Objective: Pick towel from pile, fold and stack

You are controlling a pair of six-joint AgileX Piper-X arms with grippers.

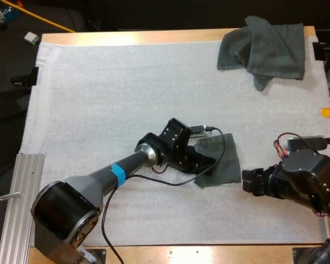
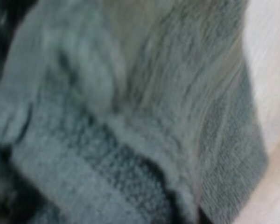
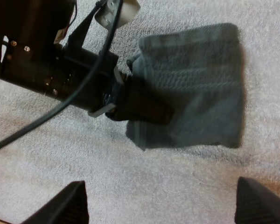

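A dark grey-green towel [image 1: 224,160], folded into a small square, lies flat on the white mat [image 1: 126,93] right of centre. My left gripper [image 1: 205,163] reaches onto its left edge and is shut on the towel there; in the left wrist view bunched towel cloth [image 2: 130,116] sits right up against the camera. The right wrist view looks down on the same folded towel [image 3: 196,88], with the left gripper [image 3: 144,108] lying across its edge. My right gripper [image 1: 246,181] hovers open just right of the towel, its fingertips [image 3: 65,203] wide apart over bare mat. A crumpled towel [image 1: 264,47] rests at the far right corner.
An aluminium rail [image 1: 22,203] runs along the mat's near left side. The wooden table edge [image 1: 209,250] borders the mat at the front. The left arm's cable [image 1: 170,181] loops over the folded towel.
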